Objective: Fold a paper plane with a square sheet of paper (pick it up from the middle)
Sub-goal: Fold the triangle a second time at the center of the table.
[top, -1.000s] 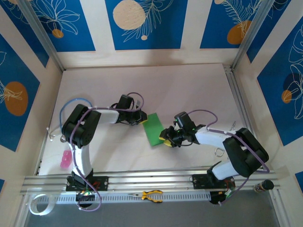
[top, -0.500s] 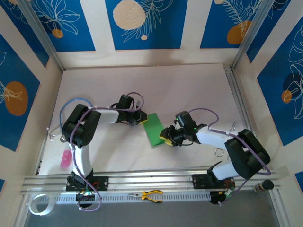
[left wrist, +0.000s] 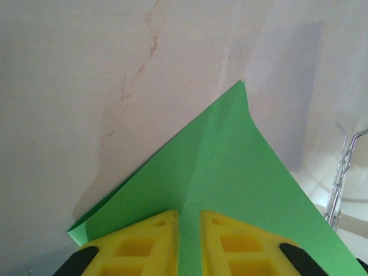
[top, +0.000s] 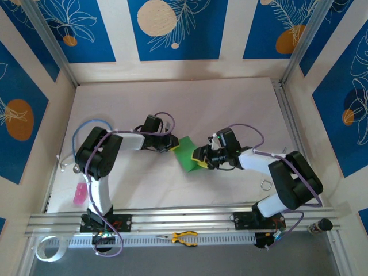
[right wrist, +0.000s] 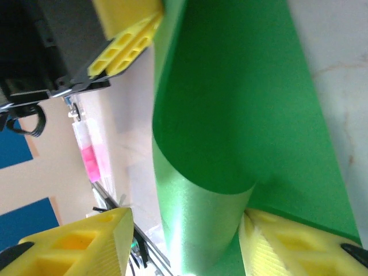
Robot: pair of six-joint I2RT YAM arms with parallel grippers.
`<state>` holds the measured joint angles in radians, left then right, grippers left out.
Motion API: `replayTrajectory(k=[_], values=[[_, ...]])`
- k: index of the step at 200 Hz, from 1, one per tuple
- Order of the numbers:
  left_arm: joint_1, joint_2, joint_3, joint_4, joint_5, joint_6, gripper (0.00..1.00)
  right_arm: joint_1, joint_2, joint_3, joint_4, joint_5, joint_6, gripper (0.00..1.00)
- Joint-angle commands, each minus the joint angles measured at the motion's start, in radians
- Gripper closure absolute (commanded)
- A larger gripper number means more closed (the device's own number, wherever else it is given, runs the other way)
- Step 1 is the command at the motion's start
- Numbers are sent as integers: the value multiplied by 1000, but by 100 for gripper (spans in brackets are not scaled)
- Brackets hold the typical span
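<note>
The square sheet of paper (top: 185,156) is bright green and lies mid-table between my two grippers, folded over with a crease. My left gripper (top: 172,146) is slightly open on its left corner. In the left wrist view the yellow fingers (left wrist: 144,244) stand a little apart on the paper (left wrist: 230,172) at the crease. My right gripper (top: 201,158) stands at the sheet's right edge with its jaws apart. In the right wrist view the paper (right wrist: 241,103) curls up between the fingers; the right finger (right wrist: 287,241) touches it and the left finger (right wrist: 80,247) stands clear.
A pink object (top: 79,194) lies at the left near the rail. Yellow-handled pliers (top: 184,237) rest on the front rail. A blue cable loop (top: 92,123) sits behind the left arm. A metal hook (top: 267,184) lies by the right arm.
My right gripper has moved up and left onto the sheet's right edge and its jaws have widened. That edge of the paper now curls upward. The left gripper has held still.
</note>
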<state>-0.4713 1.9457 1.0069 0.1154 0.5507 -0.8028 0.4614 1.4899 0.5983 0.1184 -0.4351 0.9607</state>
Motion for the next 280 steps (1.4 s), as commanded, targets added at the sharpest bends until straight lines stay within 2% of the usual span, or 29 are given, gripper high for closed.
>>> replayTrajectory(k=[1, 64, 133, 199, 244, 280], values=[[7, 39, -10, -68, 2, 8, 81, -26, 29, 29, 12, -70, -84, 46], [8, 39, -11, -68, 7, 12, 81, -57, 73, 60, -44, -48, -160, 43], [7, 42, -6, -66, 15, 12, 81, -96, 112, 81, -51, -170, -232, 45], [7, 41, 1, -57, 27, 7, 81, -129, 168, 113, -71, -303, -295, 58], [4, 16, -6, -6, 57, -15, 80, -126, 223, 150, -134, -276, -312, 70], [2, -52, -9, 39, 80, -29, 74, -120, 256, 164, -155, -261, -317, 82]])
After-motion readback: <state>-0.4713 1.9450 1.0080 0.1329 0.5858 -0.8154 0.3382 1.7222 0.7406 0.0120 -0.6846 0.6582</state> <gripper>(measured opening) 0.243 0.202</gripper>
